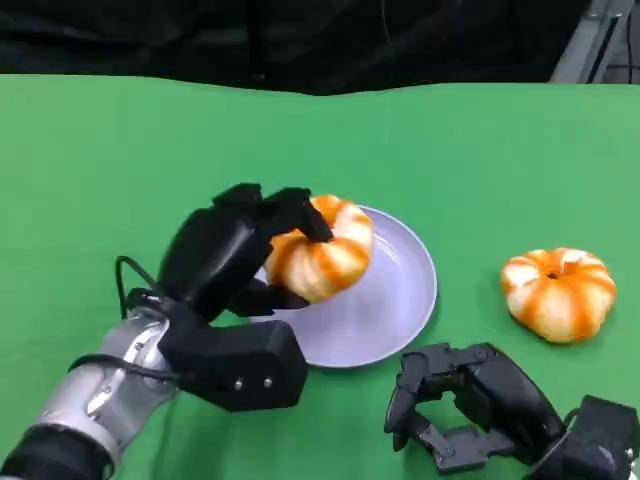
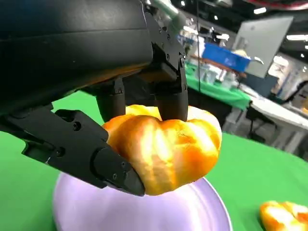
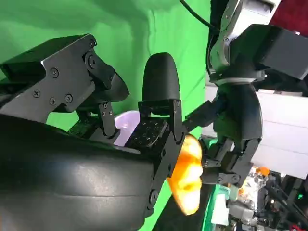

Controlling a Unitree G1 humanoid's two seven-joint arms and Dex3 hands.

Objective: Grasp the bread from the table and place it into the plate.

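Note:
My left hand [image 1: 235, 255] grips an orange-and-white striped bread roll [image 1: 322, 250] and holds it over the left side of the lavender plate [image 1: 400, 300]. In the left wrist view the fingers [image 2: 171, 96] press on top of the roll [image 2: 168, 149], the thumb clamps it from below, and it hangs just above the plate [image 2: 144, 211]. A second, similar roll [image 1: 558, 292] lies on the green table to the right of the plate. My right hand [image 1: 470, 405] hovers near the table's front edge, below the plate, fingers curled and holding nothing. In the right wrist view the held roll [image 3: 188, 178] and my left hand [image 3: 236, 144] show beyond my own fingers.
The green table [image 1: 100, 160] stretches wide to the left and behind the plate, ending at a dark backdrop. The second roll [image 2: 284, 216] shows at the corner of the left wrist view. Other tables and a blue bin [image 2: 226, 55] stand far off.

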